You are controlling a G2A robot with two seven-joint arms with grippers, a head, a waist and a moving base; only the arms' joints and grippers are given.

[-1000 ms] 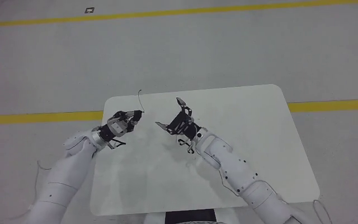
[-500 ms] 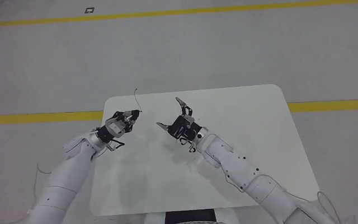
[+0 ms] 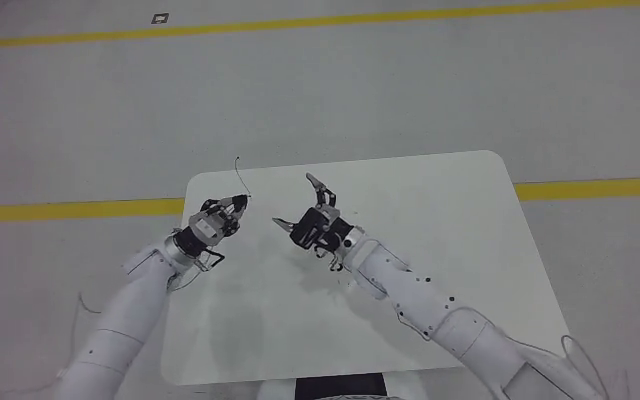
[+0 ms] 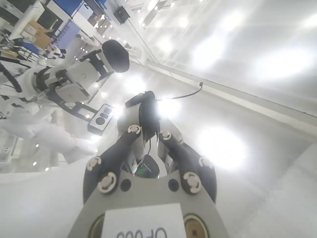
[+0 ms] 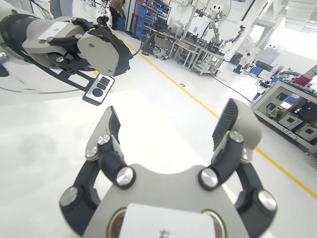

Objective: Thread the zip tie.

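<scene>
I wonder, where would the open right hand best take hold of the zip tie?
Probably on the free, slightly curved stretch of the zip tie, short of its small head, closing across it from the side of the right hand. The left hand pinches the other end, so that stretch sticks out unsupported.

Table (image 3: pixel 450 230) stands directly before the robot. Both arms reach over its far left part.

Left gripper (image 3: pixel 238 204) (image 4: pixel 146 99) sits near the far left corner, above the tabletop. Right gripper (image 3: pixel 296 203) (image 5: pixel 171 122) is just to its right, apart from it, tips turned toward it.

Zip tie (image 3: pixel 243 180) (image 4: pixel 183 96) (image 5: pixel 148 39) is pinched in the left gripper's fingertips. It runs away from the robot, and in the top view its free end lies past the table's far edge.

One floor line (image 3: pixel 90 209) crosses left to right behind the table. A second floor line (image 3: pixel 400 17) runs well beyond it. A small floor marker (image 3: pixel 160 18) lies beside that farther line, far left.
</scene>
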